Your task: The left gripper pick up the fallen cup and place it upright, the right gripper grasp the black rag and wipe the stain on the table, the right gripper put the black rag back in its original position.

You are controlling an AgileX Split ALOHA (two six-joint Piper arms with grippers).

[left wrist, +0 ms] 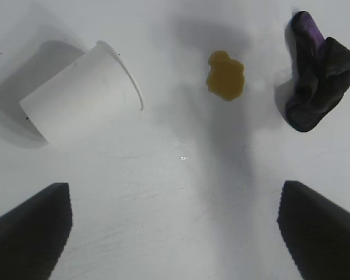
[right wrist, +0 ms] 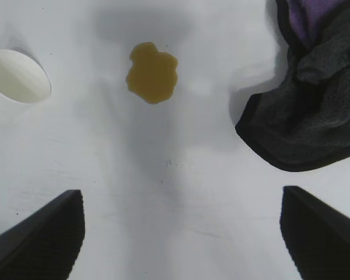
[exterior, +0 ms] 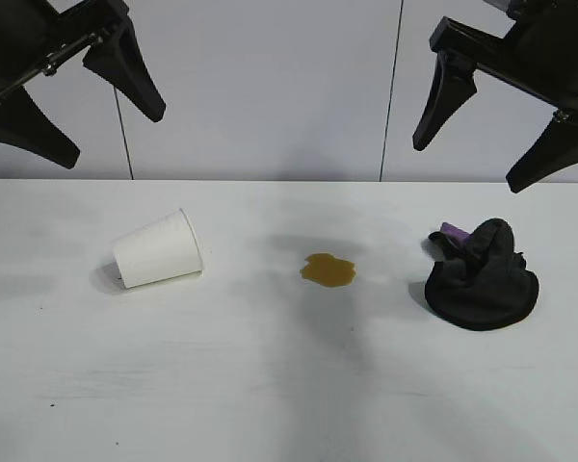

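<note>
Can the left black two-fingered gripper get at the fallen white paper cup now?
Probably yes: the left gripper hangs open above the cup, which lies alone on the white table.

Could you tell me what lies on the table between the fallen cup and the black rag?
Only the stain, roughly midway between the cup and the black rag; otherwise bare table. The exterior view shows it best.
</note>
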